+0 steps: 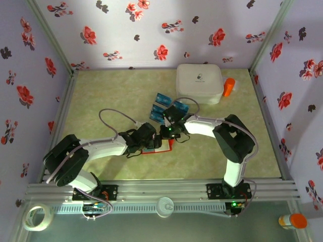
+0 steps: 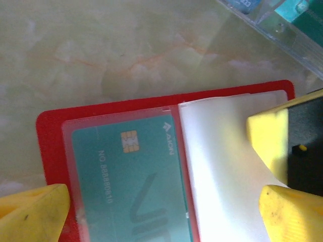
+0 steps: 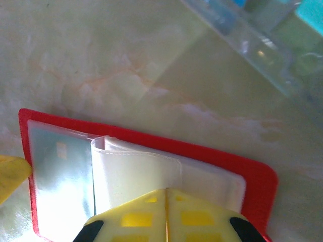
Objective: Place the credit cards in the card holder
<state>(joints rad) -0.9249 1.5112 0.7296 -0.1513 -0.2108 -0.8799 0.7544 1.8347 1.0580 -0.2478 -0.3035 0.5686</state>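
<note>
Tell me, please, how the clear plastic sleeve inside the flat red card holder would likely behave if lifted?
Probably floppy: the clear plastic sleeve curls into a loop over the flat red card holder. Its glossy, glaring surface suggests it may be slippery. It looks thin, so likely light.

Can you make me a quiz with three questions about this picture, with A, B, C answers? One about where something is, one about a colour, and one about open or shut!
1. Where do the loose blue plastic cards lie?
A on top of the box
B on the table, between the flat red fold-open card holder and the big white rounded plastic box
C inside the box

2. What colour is the thin plastic chip card in the holder's clear pocket?
A teal
B orange
C black

3. How is the card holder?
A folded shut
B standing on edge
C lying open

Answers:
1 B: the top view shows them there.
2 A: the left wrist view shows it teal.
3 C: both wrist views show its inner pockets.
</note>
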